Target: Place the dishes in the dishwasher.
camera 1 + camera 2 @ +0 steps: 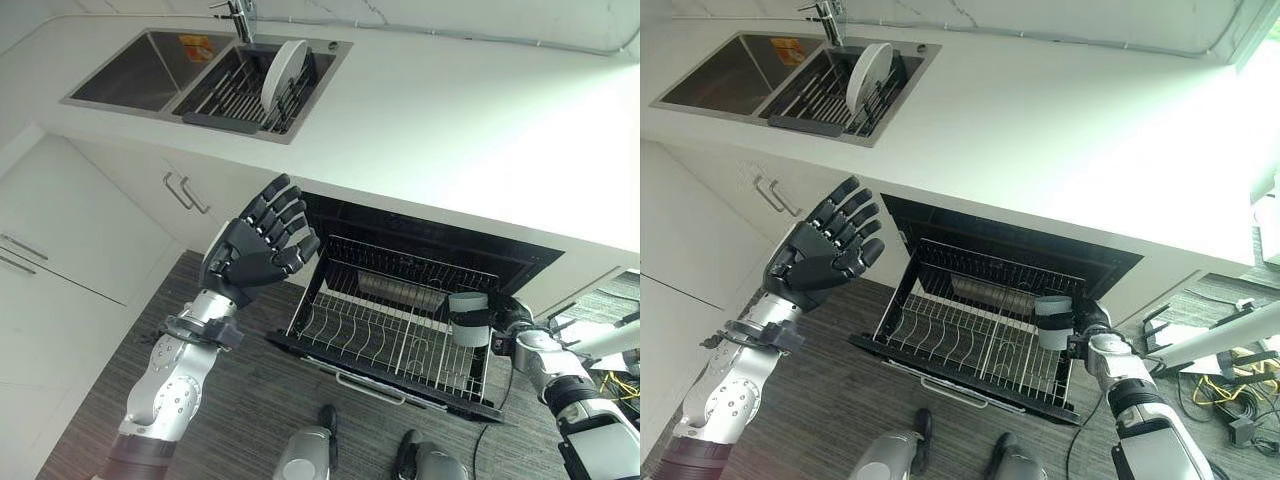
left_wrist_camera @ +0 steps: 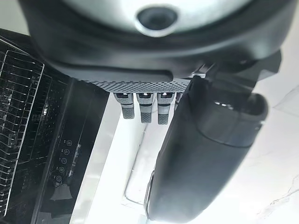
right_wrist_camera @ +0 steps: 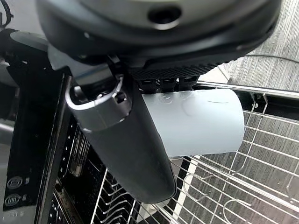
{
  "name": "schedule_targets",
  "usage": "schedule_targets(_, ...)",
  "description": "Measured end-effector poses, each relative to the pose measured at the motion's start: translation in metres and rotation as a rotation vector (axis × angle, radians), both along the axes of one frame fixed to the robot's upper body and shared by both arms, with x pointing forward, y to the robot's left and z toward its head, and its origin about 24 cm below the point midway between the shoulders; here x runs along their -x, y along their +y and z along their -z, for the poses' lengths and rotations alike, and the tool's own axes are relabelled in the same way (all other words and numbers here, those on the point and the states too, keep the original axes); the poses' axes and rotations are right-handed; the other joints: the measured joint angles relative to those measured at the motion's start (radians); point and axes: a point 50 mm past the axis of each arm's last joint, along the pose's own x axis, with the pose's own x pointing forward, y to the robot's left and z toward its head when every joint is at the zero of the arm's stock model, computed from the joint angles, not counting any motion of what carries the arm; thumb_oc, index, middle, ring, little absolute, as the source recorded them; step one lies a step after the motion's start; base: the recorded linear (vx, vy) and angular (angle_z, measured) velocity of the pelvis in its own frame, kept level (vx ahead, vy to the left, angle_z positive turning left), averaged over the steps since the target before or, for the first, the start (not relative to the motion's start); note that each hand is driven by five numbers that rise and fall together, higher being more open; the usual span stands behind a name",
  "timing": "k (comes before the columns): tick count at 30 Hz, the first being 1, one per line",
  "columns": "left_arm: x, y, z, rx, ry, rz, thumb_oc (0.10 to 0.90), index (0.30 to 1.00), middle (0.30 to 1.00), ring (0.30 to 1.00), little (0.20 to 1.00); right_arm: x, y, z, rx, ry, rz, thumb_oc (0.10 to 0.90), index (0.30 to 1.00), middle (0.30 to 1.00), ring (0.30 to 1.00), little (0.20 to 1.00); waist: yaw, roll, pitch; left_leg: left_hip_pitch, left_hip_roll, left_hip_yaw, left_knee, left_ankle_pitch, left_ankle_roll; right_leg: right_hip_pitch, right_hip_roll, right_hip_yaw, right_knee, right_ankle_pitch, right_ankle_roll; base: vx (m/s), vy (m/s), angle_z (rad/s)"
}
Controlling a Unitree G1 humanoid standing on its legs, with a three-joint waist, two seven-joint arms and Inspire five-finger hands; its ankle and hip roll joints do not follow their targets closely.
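Over the right end of the pulled-out dishwasher rack [image 1: 390, 335], my right hand [image 1: 505, 330] has its thumb and fingers wrapped round a pale cup [image 1: 468, 318], which the right wrist view shows lying crosswise in the grip above the wire tines. My left hand [image 1: 262, 240] is raised in front of the cabinet doors with its fingers spread and straight, holding nothing, well apart from the rack. One white plate [image 1: 283, 70] stands on edge in the sink rack [image 1: 235, 95] up on the counter [image 1: 450, 120], not yet loaded. To finish this step well, I would judge it best to turn the cup mouth-down, lower it between two rows of tines rather than onto a tip, and loosen the fingers only once its rim rests on the wires. Releasing too high risks the cup toppling off the rack's near edge.
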Motion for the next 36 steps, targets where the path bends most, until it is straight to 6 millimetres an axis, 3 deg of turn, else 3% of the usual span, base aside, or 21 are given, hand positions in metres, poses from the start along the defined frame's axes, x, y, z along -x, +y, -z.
schedule_targets(4,0.0,0.0,0.0,0.0,-0.001,-0.001,0.8,0.9,0.9,0.9,0.9,-0.003,0.003,-0.005,0.009,-0.018,-0.001,0.8,0.9,0.9,0.9,0.9,-0.003,-0.004,0.002,0.0,0.0,0.005,0.001,0.0,0.001,-0.003,0.001,0.009,-0.001,0.001,-0.001,0.01,0.008,-0.03)
schedule_targets(12,0.0,0.0,-0.001,0.0,-0.008,-0.004,0.8,0.9,0.9,0.9,0.9,-0.011,0.024,-0.035,0.002,-0.167,-0.058,0.8,0.9,0.9,0.9,0.9,-0.029,-0.016,0.006,0.01,0.005,0.014,-0.001,-0.001,0.001,-0.002,0.009,0.02,0.0,0.006,-0.005,0.0,0.015,-0.05)
schedule_targets(16,0.006,0.004,0.001,0.011,-0.02,-0.021,0.8,0.9,0.9,0.9,0.9,0.008,0.025,-0.037,-0.037,-0.225,-0.061,0.8,0.9,0.9,0.9,0.9,-0.033,-0.03,0.005,0.015,0.005,0.015,-0.001,-0.002,0.002,0.004,0.009,0.022,-0.006,0.007,-0.005,0.01,0.044,-0.01)
schedule_targets(18,0.011,0.014,0.001,0.014,-0.023,-0.062,0.8,0.9,0.9,0.9,0.9,0.019,0.028,-0.031,-0.048,-0.221,-0.076,0.8,0.9,0.9,0.9,0.9,-0.048,-0.048,0.003,0.017,0.006,0.017,0.0,-0.003,0.004,0.007,0.01,0.023,-0.007,0.007,-0.004,0.02,0.044,-0.01)
schedule_targets(22,0.016,0.022,0.004,0.049,-0.032,-0.098,0.8,0.9,0.9,0.9,0.9,0.043,0.033,-0.024,-0.108,-0.249,-0.045,0.8,0.9,0.9,0.9,0.9,-0.066,-0.055,0.001,0.04,0.007,0.028,-0.001,-0.008,0.007,0.027,0.011,0.031,-0.015,0.011,0.0,0.01,0.042,-0.06)
schedule_targets(28,0.021,0.022,0.001,0.03,-0.056,-0.087,0.8,0.9,0.9,0.9,0.9,0.053,0.047,-0.031,-0.174,-0.299,-0.116,0.8,0.9,0.9,0.9,0.9,-0.103,-0.062,-0.008,0.05,0.007,0.047,0.003,-0.011,0.011,0.027,0.011,0.051,-0.015,0.019,0.003,-0.02,0.035,-0.09)
schedule_targets(30,0.021,0.022,0.002,-0.008,-0.057,-0.093,0.8,0.9,0.9,0.9,0.9,0.056,0.049,-0.032,-0.184,-0.304,-0.141,0.8,0.9,0.9,0.9,0.9,-0.119,-0.068,-0.039,0.051,0.011,0.057,0.002,-0.012,0.012,0.023,0.015,0.06,-0.02,0.023,0.005,-0.04,0.028,-0.12)
schedule_targets(36,0.027,0.027,0.009,-0.073,-0.047,-0.134,0.8,0.9,0.9,0.9,0.9,0.06,0.06,-0.068,-0.198,-0.48,-0.264,0.8,0.9,0.9,0.9,0.9,-0.163,-0.061,-0.074,0.074,0.025,0.097,0.0,-0.017,0.01,0.023,0.034,0.102,-0.035,0.039,0.003,-0.02,0.023,-0.24)
